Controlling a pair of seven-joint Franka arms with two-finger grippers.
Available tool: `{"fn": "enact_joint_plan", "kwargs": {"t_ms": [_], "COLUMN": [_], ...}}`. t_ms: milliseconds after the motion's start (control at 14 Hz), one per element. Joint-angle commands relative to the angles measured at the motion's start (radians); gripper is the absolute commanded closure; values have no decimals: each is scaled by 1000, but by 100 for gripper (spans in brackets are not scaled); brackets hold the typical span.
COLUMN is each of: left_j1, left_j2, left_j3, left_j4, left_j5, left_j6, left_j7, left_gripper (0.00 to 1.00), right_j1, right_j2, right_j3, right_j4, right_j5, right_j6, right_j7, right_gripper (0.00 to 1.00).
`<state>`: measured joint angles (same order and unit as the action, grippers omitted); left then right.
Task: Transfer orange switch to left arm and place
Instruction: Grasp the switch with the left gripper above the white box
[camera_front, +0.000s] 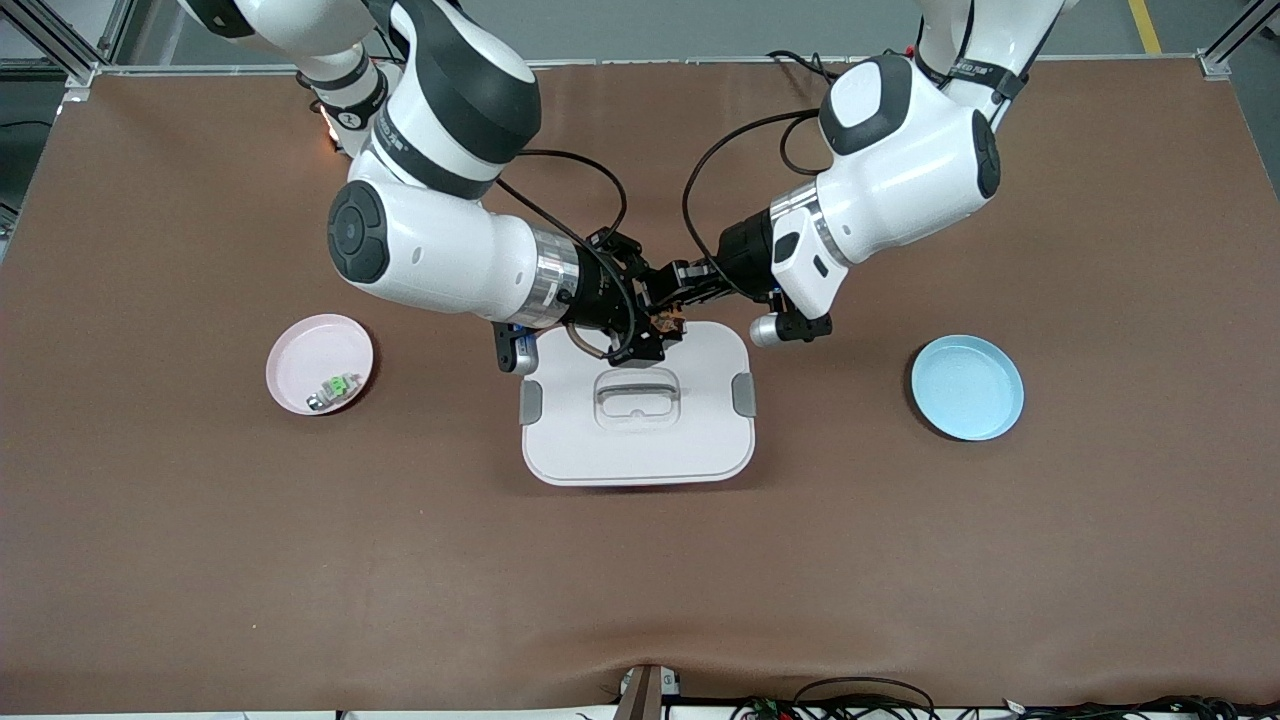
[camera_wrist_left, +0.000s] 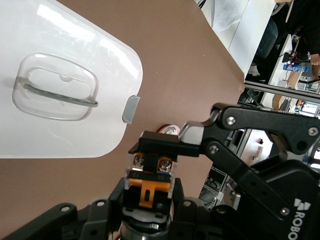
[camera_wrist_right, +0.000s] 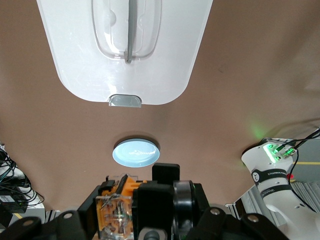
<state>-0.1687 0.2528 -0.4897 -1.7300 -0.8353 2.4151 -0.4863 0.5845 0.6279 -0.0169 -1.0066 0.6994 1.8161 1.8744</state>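
The orange switch (camera_front: 668, 322) is held in the air over the edge of the white box (camera_front: 640, 440) that lies farthest from the front camera. My right gripper (camera_front: 652, 318) and my left gripper (camera_front: 682, 300) meet there, tip to tip. In the left wrist view my left gripper (camera_wrist_left: 150, 199) is shut on the switch's black body (camera_wrist_left: 150, 182), and a finger of the other gripper (camera_wrist_left: 160, 142) sits on its clear end. In the right wrist view my right gripper (camera_wrist_right: 125, 212) holds the switch lengthwise, by both its ends.
A pink plate (camera_front: 290, 345) holding a green-and-silver switch (camera_front: 335, 390) lies toward the right arm's end. A blue plate (camera_front: 967, 387) lies toward the left arm's end and also shows in the right wrist view (camera_wrist_right: 136, 152). The box has a grey lid handle (camera_front: 637, 390).
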Motion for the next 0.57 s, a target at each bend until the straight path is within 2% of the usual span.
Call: {"fn": "enact_joint_plan", "kwargs": {"t_ms": [0,71,143,214,500], "left_j1": [-2,-2,-2,-2,5], "left_j2": [8,8,8,8,6], "left_j3": [0,0,0,0,-3], "left_j4": [9,9,9,9,7], "left_j5": [10,10,10,10,10], "left_j6": [7,7,7,7,6], "left_j7": [-38,-38,-38,-38,-38], "left_gripper": [100,100,100,100,100], "right_j1": [0,0,0,1,-20], "right_j2": [26,27,27,27,26], "right_j3": [2,2,0,0,3], "right_j4": [34,34,34,34,34], "right_j5": [9,8,8,8,8], "right_j6": [17,17,17,18,23], "right_j7": [19,16,9,9,-7], "right_gripper": [100,100,56,1,0]}}
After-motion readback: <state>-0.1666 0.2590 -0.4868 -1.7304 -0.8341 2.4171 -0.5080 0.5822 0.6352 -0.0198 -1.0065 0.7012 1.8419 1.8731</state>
